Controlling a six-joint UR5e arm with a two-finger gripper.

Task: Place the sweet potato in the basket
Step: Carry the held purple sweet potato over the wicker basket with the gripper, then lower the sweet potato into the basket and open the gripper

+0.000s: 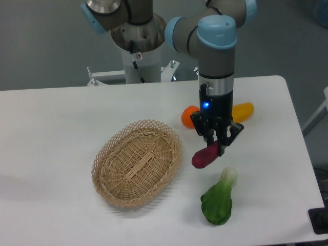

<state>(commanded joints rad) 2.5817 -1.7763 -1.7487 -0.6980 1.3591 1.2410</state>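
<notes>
Sweet potato (204,156) between closed fingers (221,148)

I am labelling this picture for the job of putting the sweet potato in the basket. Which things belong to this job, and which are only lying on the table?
Belong to the job:
- sweet potato, held in the gripper
- basket, to its left, with nothing in it

Only lying about:
- green vegetable
- round orange fruit
- yellow-orange fruit

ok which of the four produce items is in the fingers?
The sweet potato: magenta, clamped at its upper end. Orange fruit, yellow fruit and green vegetable lie apart.
</notes>
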